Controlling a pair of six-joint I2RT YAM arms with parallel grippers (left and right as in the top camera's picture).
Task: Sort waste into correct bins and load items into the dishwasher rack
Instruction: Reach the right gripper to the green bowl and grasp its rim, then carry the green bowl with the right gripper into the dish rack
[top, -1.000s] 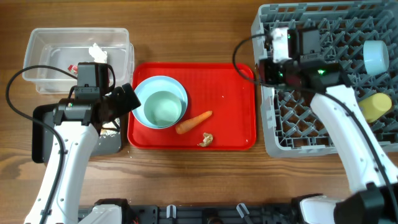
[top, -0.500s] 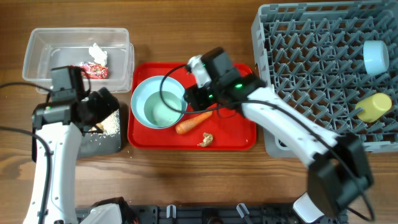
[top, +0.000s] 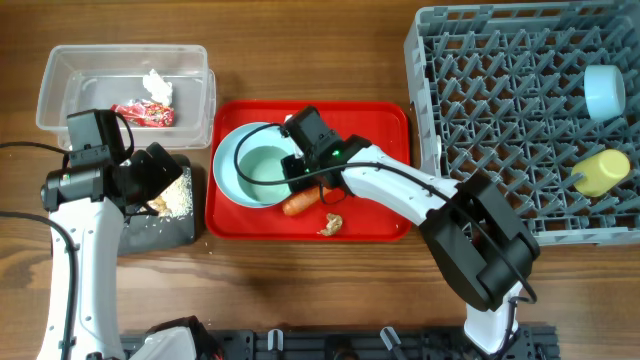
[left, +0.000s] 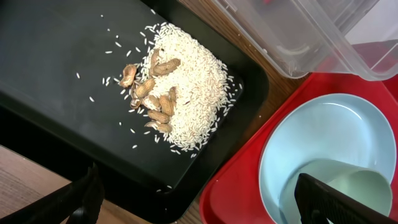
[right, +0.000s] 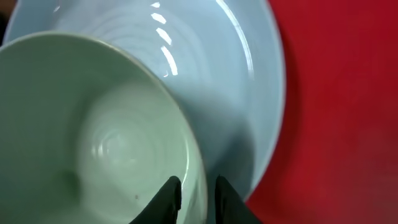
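Note:
A pale blue bowl (top: 262, 172) sits in a pale blue plate (top: 228, 160) on the red tray (top: 375, 125). My right gripper (top: 297, 166) is closing on the bowl's right rim (right: 198, 163), one finger inside and one outside. An orange carrot (top: 302, 202) and a brown food lump (top: 332, 223) lie beside the plate. My left gripper (top: 160, 178) hangs open over the black tray (top: 150, 232), which holds rice (left: 193, 87) and peanut shells (left: 152, 93). The clear tub (top: 60, 75) holds a red wrapper (top: 143, 114) and white tissue (top: 157, 85).
The grey dishwasher rack (top: 500, 120) fills the right side, with a pale blue bowl (top: 604, 92) and a yellow cup (top: 600, 172) at its far right. The right arm reaches from the front right across the red tray. Bare wood lies along the front.
My right arm swung from the rack over to the red tray and its jaws are closing onto the bowl's rim. The left arm drew back a little left above the black tray.

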